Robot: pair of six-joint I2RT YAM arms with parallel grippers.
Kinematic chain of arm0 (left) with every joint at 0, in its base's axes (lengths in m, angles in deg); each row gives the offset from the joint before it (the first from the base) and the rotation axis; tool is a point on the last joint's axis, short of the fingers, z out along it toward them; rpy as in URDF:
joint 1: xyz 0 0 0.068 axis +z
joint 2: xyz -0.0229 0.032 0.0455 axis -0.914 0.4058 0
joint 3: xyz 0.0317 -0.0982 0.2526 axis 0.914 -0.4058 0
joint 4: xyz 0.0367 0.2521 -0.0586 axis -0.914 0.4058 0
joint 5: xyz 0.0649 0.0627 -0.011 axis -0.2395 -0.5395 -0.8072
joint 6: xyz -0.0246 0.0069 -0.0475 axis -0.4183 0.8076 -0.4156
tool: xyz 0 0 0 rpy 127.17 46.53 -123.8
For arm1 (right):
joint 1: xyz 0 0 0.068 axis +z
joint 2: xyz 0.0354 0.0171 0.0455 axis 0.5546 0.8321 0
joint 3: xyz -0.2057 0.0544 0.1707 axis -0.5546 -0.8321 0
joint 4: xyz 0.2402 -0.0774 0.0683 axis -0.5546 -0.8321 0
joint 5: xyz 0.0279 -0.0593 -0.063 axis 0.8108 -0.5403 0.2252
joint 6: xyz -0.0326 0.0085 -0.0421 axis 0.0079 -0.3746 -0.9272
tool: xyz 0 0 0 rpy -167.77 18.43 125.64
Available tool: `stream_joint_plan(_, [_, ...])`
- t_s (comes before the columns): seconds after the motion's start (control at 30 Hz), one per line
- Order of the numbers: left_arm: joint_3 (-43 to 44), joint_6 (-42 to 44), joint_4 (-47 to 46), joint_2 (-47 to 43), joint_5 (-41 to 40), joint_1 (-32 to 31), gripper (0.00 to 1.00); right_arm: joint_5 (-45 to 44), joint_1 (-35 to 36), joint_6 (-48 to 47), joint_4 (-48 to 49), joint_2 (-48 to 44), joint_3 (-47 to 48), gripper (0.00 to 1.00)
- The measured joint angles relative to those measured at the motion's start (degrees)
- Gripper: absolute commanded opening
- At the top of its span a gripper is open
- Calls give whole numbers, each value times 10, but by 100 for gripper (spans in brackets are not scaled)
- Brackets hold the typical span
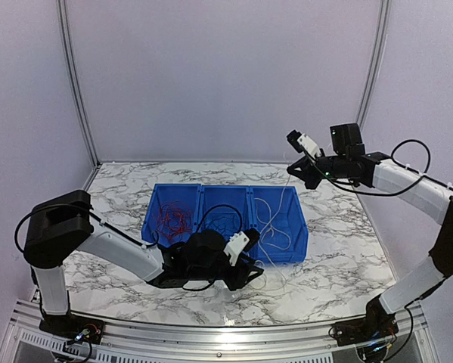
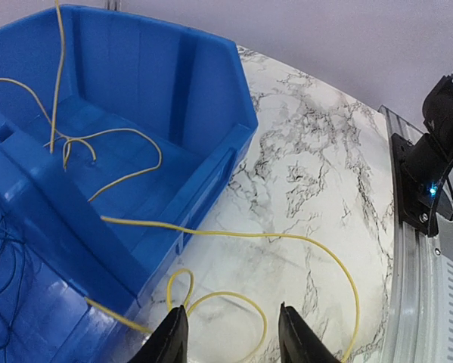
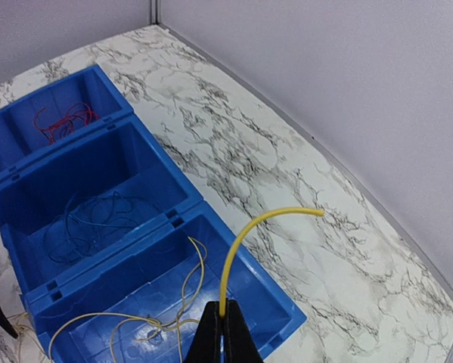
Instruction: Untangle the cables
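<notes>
**Top view:** A blue plastic bin (image 1: 211,187) with three compartments side by side sits on a white, grey-veined marble table (image 1: 120,189). Thin red cables (image 1: 177,219) are bunched in the left compartment and dark blue cables (image 1: 224,223) loop in the middle one. The yellow cable (image 1: 274,231), pale from this height, coils in the right compartment. One hair-thin strand of it rises steeply to the right gripper (image 1: 293,168), held high above the bin's far right corner. The left gripper (image 1: 252,266) hangs low at the bin's near wall, its arm blocking part of that wall.

**Left wrist:** The left gripper's two dark fingers (image 2: 173,336) stand apart and clasp nothing. The yellow cable (image 2: 287,236) runs out over the bin's near rim. It sweeps in a long arc to the right across the marble, then curls back into a small loop lying beneath the gap between the fingers. More of it lies slack on the smooth blue floor of the compartment. The right arm's base (image 2: 438,144) stands on an aluminium rail (image 2: 423,302) at the table's edge.

**Right wrist:** The right gripper (image 3: 222,333) is pinched tight on the yellow cable (image 3: 245,231). Above the closed tips a short free end stands upright, then bends over to point right. Below, the bin runs diagonally, with red farthest, dark blue in the middle and yellow loops nearest.
</notes>
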State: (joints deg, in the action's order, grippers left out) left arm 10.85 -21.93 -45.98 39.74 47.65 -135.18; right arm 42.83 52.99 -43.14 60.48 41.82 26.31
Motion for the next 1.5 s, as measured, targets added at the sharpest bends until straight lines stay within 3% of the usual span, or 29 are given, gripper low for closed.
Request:
stream_joint_plan(0.17, [-55,-18,-17,-36,-22,-2,44,-67,10,-25,-6,54,0,2])
stream_joint_plan(0.37, [-114,-34,-35,-98,-57,-2,45,-112,36,-48,-53,124,22,42])
stream_joint_plan(0.5, [-143,-43,-40,-131,-75,-2,45,-135,40,-51,-95,138,46,62])
stream_joint_plan(0.63, [-170,-54,-43,-147,-87,-2,45,-156,40,-57,-124,81,47,64])
stream_joint_plan(0.73, [-183,-61,-44,-147,-91,-3,45,-155,40,-63,-131,14,42,59])
stream_joint_plan(0.87, [-195,-73,-44,-147,-95,-5,45,-98,53,-94,-138,-86,-13,58])
stream_joint_plan(0.97, [-197,-85,-44,-146,-96,-5,46,-52,108,-134,-162,-129,-83,73])
stream_joint_plan(1.17, [-197,-108,-50,-135,-84,-7,48,-23,207,-172,-209,-117,-171,82])
stream_joint_plan(1.43, [-197,-138,-51,-120,-90,-10,48,-47,294,-194,-207,-46,-201,79])
stream_joint_plan(1.5, [-197,-144,-52,-120,-94,-10,48,-55,311,-196,-206,-24,-205,73])
